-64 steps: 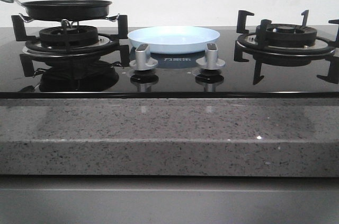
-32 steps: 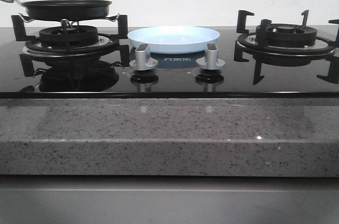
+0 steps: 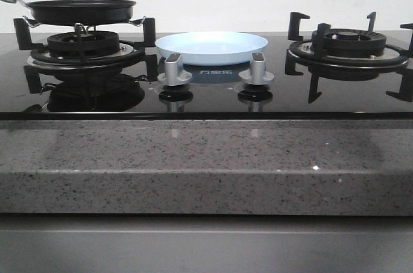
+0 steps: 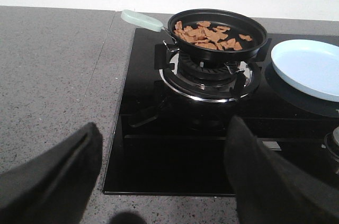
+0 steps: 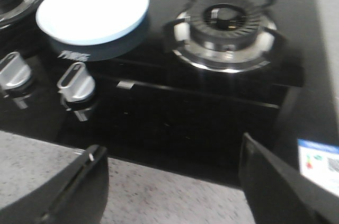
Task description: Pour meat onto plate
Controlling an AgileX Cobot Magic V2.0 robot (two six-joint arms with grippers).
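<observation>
Nothing is seen to have shifted over the last second: the meat [image 4: 209, 34] remains in the pan [image 4: 217, 33] beside the empty plate [image 3: 211, 48], both hands spread wide, pouring unstarted.

Ahead of the left claw [image 4: 159, 181], the pan [image 4: 217, 28] sits on the left burner [image 4: 209, 73] of the hob [image 3: 206, 92], with the meat [image 4: 206, 32] lying loose inside it. The plate [image 4: 310, 68] rests on the hob just right of that burner. Ahead of the right claw [image 5: 172, 192], the same plate lies to the left and the right burner [image 5: 228, 30] to the right, two knobs [image 5: 77, 81] nearer (both in front of the plate). Both claws hang over the tabletop [image 3: 206, 163], apart from everything.
</observation>
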